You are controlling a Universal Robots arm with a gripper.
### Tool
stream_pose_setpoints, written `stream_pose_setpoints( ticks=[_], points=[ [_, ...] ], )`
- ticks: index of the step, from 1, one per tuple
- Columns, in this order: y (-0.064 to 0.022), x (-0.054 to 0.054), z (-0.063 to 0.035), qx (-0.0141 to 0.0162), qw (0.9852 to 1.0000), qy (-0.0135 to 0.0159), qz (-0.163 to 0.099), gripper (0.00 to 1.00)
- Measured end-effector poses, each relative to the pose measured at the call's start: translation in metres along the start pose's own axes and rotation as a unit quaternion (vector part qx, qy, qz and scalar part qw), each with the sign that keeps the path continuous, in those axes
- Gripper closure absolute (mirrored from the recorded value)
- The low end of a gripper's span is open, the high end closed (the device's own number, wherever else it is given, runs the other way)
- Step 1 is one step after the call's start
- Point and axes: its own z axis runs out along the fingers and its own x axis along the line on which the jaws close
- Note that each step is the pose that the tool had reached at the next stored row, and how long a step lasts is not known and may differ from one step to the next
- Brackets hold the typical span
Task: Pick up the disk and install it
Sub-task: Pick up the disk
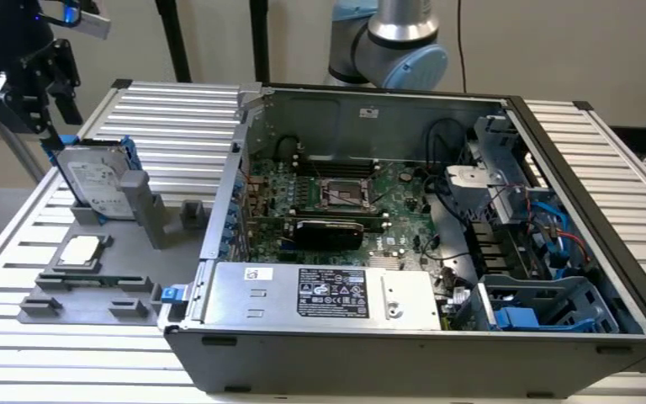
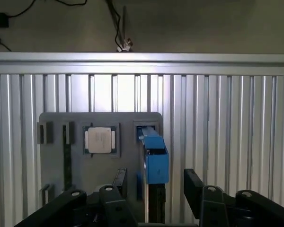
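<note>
Blue-framed disk (image 2: 154,158) | upright, below claw (image 2: 155,184) | jaws apart, no contact

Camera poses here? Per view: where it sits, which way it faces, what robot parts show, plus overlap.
Wrist view: on the wrist, facing down at the grey fixture plate; the open tool shows, black fingers flanking the disk.
Exterior view: raised, beside the slatted table, looking down on the open computer case; arm beyond the case, tool above the disk.
Shared: tool, disk, processor chip, fixture plate.
</note>
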Motion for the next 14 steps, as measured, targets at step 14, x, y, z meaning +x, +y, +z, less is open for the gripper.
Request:
stream_pose_setpoints(
  ticks=[14],
  points=[
    [0.0033,-0.001,0.0255,0.0022,1.0,0.0,-0.003,0.0]
  ],
)
